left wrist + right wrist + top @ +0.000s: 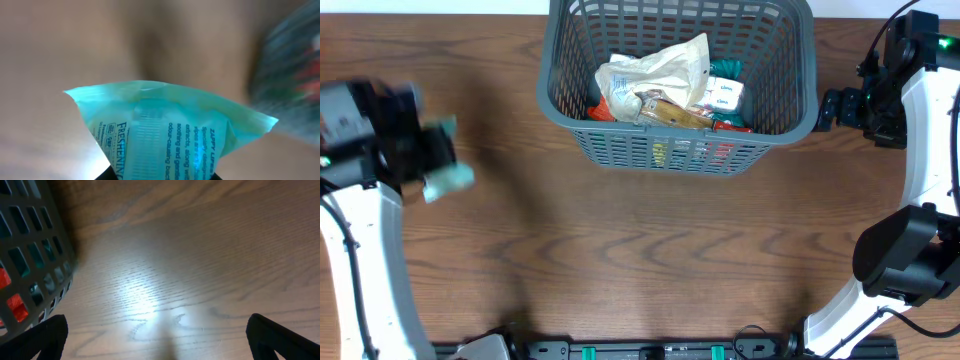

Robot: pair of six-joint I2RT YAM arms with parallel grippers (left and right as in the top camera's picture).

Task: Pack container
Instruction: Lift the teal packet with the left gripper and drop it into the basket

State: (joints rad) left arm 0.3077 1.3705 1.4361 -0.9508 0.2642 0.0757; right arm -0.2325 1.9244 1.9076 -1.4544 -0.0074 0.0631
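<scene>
Basket (675,150), dark grey and lattice-walled, is sitting upright at the far middle of the wooden table (620,260), already holding a crumpled cream bag (655,75) and several small packets. My left gripper (432,165), well apart from the basket on its left, is pinching a teal wipes packet (165,135) by one end. My right gripper (162,345) is hanging spread and empty just beside the basket's right wall. As I am judging it, the step in hand is carrying the wipes in. Doing this well is meaning raising the packet clear above the thick rim before crossing, then letting go low over the pile. The basket's mouth is facing straight up, and its long axis is running left to right across the table.
</scene>
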